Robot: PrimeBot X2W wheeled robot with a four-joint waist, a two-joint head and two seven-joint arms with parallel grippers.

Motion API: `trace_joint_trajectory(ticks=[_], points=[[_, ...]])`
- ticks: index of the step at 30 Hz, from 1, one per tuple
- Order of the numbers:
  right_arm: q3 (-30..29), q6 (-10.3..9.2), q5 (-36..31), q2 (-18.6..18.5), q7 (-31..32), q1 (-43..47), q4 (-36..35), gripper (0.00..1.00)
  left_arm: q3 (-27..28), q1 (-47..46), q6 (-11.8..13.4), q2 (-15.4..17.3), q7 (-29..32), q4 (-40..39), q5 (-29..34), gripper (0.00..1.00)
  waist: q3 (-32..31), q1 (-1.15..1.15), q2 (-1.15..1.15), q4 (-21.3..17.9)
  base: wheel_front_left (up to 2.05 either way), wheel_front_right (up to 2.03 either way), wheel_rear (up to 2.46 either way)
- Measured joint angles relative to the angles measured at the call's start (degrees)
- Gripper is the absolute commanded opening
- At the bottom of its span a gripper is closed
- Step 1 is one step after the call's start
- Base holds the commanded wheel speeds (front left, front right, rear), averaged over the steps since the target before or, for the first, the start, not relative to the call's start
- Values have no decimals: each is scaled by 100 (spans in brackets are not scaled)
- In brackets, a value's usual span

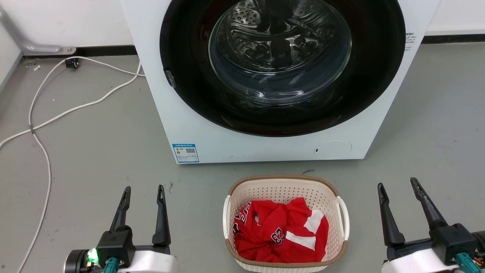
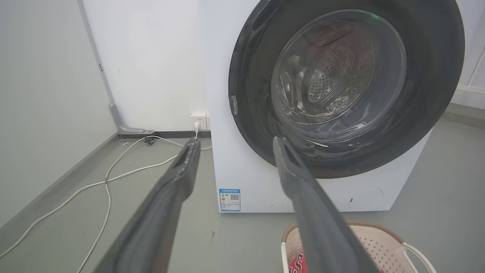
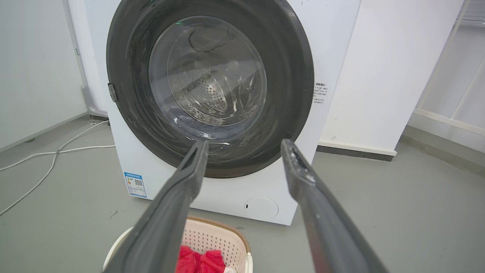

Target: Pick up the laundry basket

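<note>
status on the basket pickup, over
Left gripper open, empty. Right gripper open, empty. Laundry basket on floor between them, red jersey inside. Nothing in the way.

Bare grey floor lies open at 9 o'clock and 3 o'clock of the cream-white perforated plastic laundry basket with a brown woven-look rim, leaving both white side handles free of anything beside them. The left end effector, fingers spread, sits in the 9 o'clock gap, well apart from the basket. The right end effector, likewise spread, sits in the 3 o'clock gap, nearer. At 12 o'clock the big white front-loading washing machine blocks the way, with a narrow strip of floor before the rim. A crumpled red jersey covers the basket's bottom. A thin white cable trails across the floor at 10 o'clock, far off.
</note>
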Motion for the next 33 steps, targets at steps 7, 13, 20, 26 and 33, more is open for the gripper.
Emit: trace_joint_trajectory(ticks=[7,13,20,26,33], points=[[13,0,0,0,0,3,0,100,2,10,0,0,0,5,1,100,6,0,0,0,0,0,0],[15,0,0,0,1,5,-2,100,15,10,-4,0,0,37,-46,100,10,0,0,3,0,0,0],[11,0,-4,0,0,2,-5,100,-8,6,-5,0,0,71,-97,100,43,0,0,-22,0,0,0],[-37,0,-66,0,0,-49,37,100,-20,-127,-40,0,0,156,-146,100,159,0,0,-41,0,0,0],[-87,0,-236,-1,-1,-406,158,100,-93,-558,-192,1,-1,525,-190,100,483,0,0,-86,0,0,0]])
